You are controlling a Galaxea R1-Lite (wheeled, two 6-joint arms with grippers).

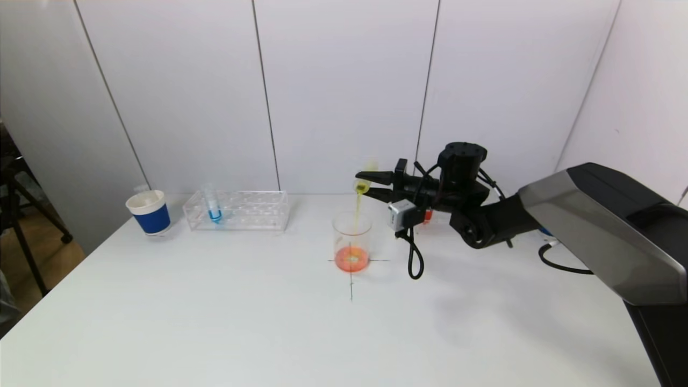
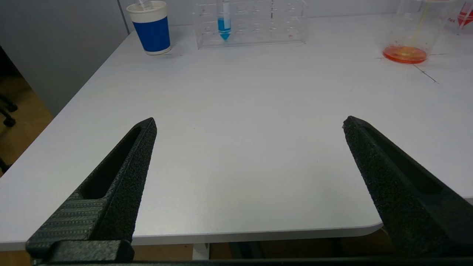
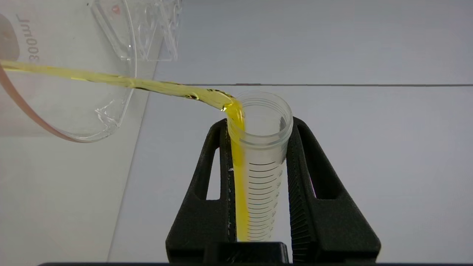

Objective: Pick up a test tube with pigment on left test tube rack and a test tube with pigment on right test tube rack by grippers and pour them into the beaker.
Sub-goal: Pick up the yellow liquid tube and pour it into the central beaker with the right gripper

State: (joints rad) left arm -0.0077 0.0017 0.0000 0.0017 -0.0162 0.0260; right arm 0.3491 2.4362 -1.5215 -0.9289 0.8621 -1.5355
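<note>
My right gripper (image 1: 371,183) is shut on a clear graduated test tube (image 3: 260,155), tilted over the glass beaker (image 1: 352,236). A yellow stream (image 3: 111,79) runs from the tube's mouth into the beaker, which holds orange liquid (image 1: 351,259) at its bottom. The left clear rack (image 1: 236,210) holds one tube of blue pigment (image 1: 214,210). The right rack is mostly hidden behind the right arm; a red bit (image 1: 427,215) shows there. My left gripper (image 2: 249,122) is open and empty above the table's near left edge, out of the head view.
A blue and white paper cup (image 1: 149,212) stands left of the left rack. A black cross (image 1: 351,279) is drawn on the white table (image 1: 215,312) under the beaker. A cable (image 1: 414,258) hangs from the right wrist beside the beaker.
</note>
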